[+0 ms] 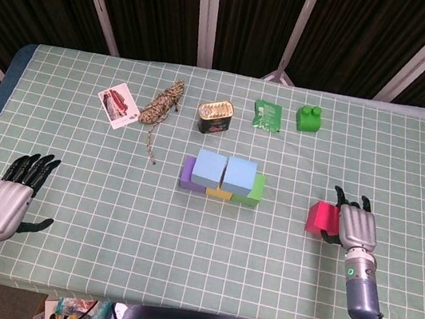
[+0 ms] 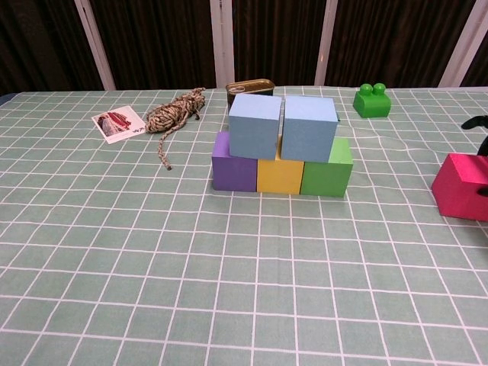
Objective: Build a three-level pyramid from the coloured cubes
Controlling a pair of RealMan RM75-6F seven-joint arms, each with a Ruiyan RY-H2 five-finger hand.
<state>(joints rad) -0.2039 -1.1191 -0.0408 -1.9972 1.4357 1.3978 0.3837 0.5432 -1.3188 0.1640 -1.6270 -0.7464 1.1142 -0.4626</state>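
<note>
Right hand (image 1: 355, 227) at right side of bench (image 1: 106, 216), back of hand up, forearm running toward the near edge; fingers (image 1: 349, 202) dark, pointing away and beside the right side of the red cube (image 1: 321, 218), thumb low at the cube's near right corner. Hand touches the cube on its right face; whether it truly grips it I cannot tell, cube looks to sit on the cloth. In chest view only dark fingertips (image 2: 476, 123) show at the right edge above the red cube (image 2: 463, 185). Left hand (image 1: 9, 198) far left near the front edge, palm down, fingers spread and pointing away, thumb out to the side, holding nothing, held well above the cloth. Stack mid-bench: purple cube (image 2: 232, 164), yellow cube (image 2: 280, 174), green cube (image 2: 328, 169) in a row touching, two blue cubes (image 2: 282, 126) side by side on top; top level not placed. Red cube well apart to the right of the stack. At the back: card (image 1: 118, 104), rope bundle (image 1: 162, 105), open tin (image 1: 215, 116), green packet (image 1: 267, 115), green studded brick (image 1: 309, 119).
</note>
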